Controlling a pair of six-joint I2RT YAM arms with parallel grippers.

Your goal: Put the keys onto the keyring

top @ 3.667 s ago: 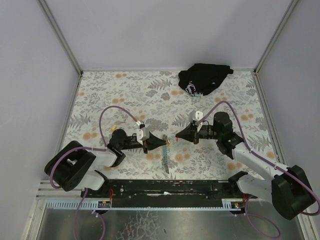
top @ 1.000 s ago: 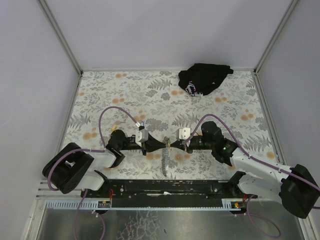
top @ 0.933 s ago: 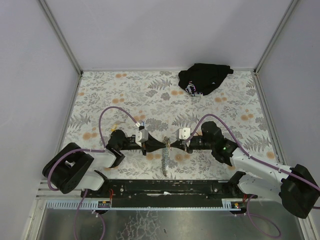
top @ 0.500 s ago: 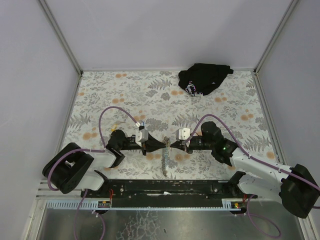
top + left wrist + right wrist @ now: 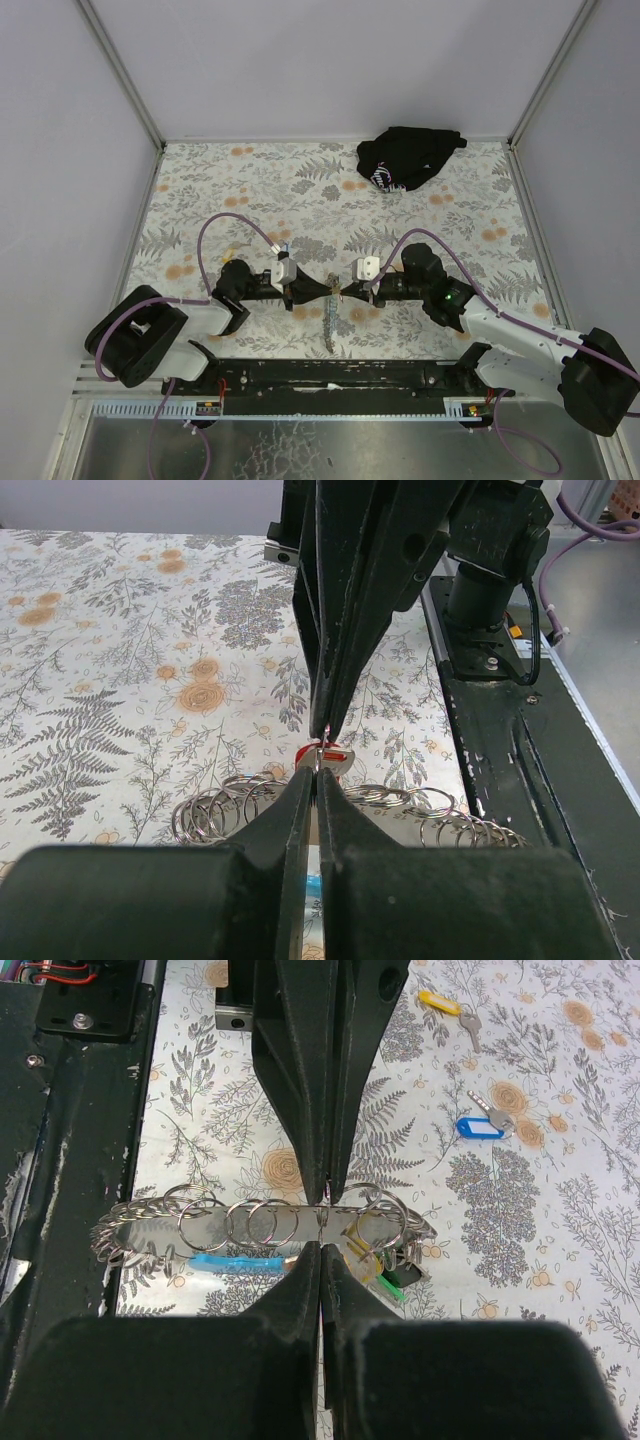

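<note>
"How are the arms sitting?"

"Both stretched low over the bench [image 5: 250,180], left gripper [image 5: 330,287] and right gripper [image 5: 342,291] tip to tip, jaws pressed together: left pinching the keyring [image 5: 262,1222], right a red-tagged key [image 5: 322,752]."

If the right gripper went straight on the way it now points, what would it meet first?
Probably the keyring ahead of its tips, then the left gripper facing it; depth is unclear.
</note>
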